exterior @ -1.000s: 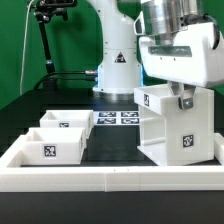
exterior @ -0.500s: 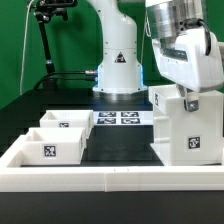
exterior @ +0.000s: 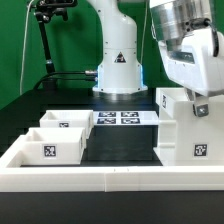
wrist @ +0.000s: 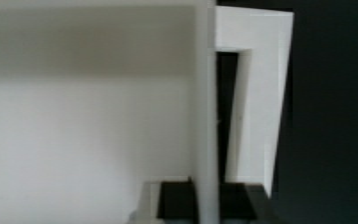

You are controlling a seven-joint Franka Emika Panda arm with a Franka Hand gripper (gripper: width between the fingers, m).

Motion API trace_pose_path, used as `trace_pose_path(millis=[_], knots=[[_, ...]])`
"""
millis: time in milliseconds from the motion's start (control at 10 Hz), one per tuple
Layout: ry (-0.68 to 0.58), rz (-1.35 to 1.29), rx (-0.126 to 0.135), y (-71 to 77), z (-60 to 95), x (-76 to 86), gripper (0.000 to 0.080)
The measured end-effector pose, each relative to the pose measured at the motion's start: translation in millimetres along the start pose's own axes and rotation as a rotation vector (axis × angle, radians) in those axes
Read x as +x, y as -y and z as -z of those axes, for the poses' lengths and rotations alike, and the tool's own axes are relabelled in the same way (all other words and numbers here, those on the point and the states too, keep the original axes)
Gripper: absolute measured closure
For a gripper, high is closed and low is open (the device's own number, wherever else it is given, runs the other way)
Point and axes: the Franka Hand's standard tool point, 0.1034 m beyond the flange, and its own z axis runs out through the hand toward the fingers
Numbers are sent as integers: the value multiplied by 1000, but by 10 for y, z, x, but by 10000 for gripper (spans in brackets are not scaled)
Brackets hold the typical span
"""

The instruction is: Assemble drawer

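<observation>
The drawer's tall hollow white box (exterior: 188, 128) stands at the exterior view's right, with marker tags on its front and side. My gripper (exterior: 200, 102) is shut on the box's top wall from above. In the wrist view the thin white wall (wrist: 202, 100) runs between my dark fingertips (wrist: 176, 200), and my gripper (wrist: 206, 197) is closed on it. Two small white trays, one at the back (exterior: 62, 122) and one nearer (exterior: 50, 146), sit side by side at the exterior view's left, each with a tag.
The marker board (exterior: 122, 117) lies on the black table behind the trays, in front of the arm's base (exterior: 118, 70). A low white wall (exterior: 100, 178) edges the table's front and sides. A black stand (exterior: 45, 40) is at the back left.
My gripper has carried the box steadily toward the exterior view's right, close to the right wall. The trays have not moved.
</observation>
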Motion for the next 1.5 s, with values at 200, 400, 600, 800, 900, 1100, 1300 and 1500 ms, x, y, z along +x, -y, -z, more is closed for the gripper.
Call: trace_pose_path(millis=[200, 400, 600, 800, 900, 1100, 1300, 1500], knots=[[-5, -3, 11, 111, 13, -53, 761], [-9, -2, 13, 125, 17, -49, 761], [-9, 20, 14, 128, 21, -35, 761], [-9, 19, 14, 127, 21, -33, 761], [-9, 19, 14, 127, 21, -33, 761], [-8, -3, 36, 147, 14, -16, 761], [-7, -7, 37, 148, 14, -14, 761], [-7, -6, 38, 150, 13, -18, 761]])
